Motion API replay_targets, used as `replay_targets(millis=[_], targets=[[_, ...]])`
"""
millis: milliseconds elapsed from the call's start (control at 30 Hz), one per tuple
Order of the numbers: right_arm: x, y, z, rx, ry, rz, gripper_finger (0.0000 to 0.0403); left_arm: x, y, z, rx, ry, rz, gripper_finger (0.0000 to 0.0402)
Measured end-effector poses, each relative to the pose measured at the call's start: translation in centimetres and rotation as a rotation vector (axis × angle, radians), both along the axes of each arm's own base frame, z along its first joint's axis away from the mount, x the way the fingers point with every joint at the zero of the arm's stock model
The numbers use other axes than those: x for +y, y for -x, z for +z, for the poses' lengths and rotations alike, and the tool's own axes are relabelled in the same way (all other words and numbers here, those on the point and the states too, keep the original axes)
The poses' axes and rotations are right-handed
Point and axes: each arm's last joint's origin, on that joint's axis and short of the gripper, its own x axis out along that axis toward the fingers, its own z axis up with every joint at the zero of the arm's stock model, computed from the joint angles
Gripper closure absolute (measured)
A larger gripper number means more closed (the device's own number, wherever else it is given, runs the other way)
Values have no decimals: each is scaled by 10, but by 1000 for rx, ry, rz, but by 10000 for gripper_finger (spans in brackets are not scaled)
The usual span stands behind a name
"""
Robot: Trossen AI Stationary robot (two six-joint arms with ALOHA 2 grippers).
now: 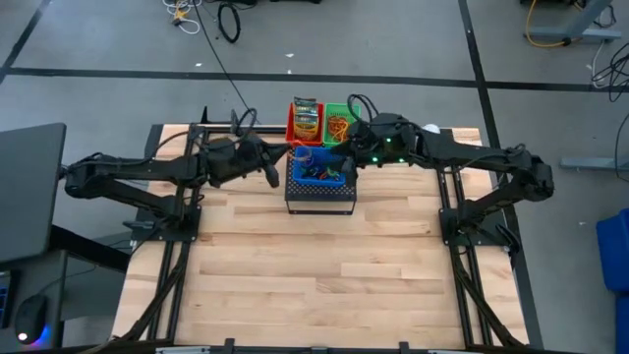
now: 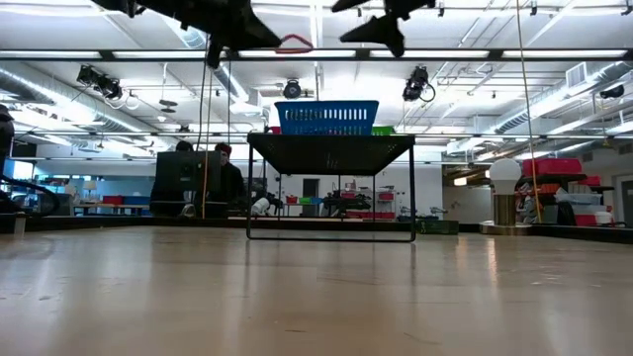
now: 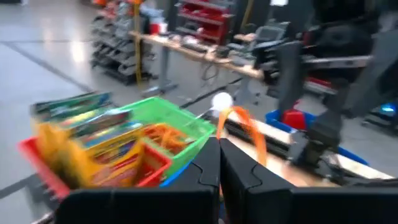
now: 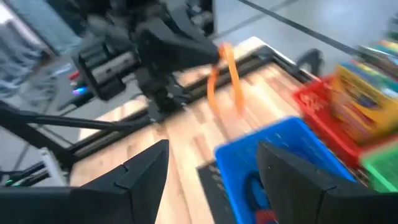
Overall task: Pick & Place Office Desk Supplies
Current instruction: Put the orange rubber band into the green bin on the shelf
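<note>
An orange rubber band (image 4: 230,74) sticks out in the air from my left gripper (image 3: 219,142), which is shut on it, raised beside the blue basket's (image 1: 319,175) left side. The blue basket holds small coloured loops and sits on a black perforated box (image 1: 320,200). My right gripper (image 4: 212,148) is open and empty, raised over the blue basket's far right part (image 1: 346,152), facing the left gripper. Behind stand a red basket (image 1: 305,120) with boxes and a green basket (image 1: 339,124) with rubber bands. My left gripper pinches the orange band between its two fingertips at the near end of the loop (image 4: 219,50). The fingers come roughly level from the table's left. The band arcs out ahead of the tips (image 3: 252,127), clear of the table and baskets.
A white ball on a stand (image 1: 430,129) sits at the far right behind the right arm. Both arms crowd the space around the three baskets at the table's far middle. The wooden table (image 1: 314,275) stretches bare toward the near edge.
</note>
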Motion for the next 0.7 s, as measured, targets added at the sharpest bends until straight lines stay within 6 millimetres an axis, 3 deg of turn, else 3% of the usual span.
replay_targets(millis=[267,500,700], targets=[[-4,-20,-3,-96,62,22,151,-6,-24,-1,-13,5,-55,400],[-4,-20,-4,-92,71,21,156,-10,-40,7,-13,-11,-95,400],[-5,-20,-4,-86,78,2,216,-10,-43,13,-49,-16,-109,400]])
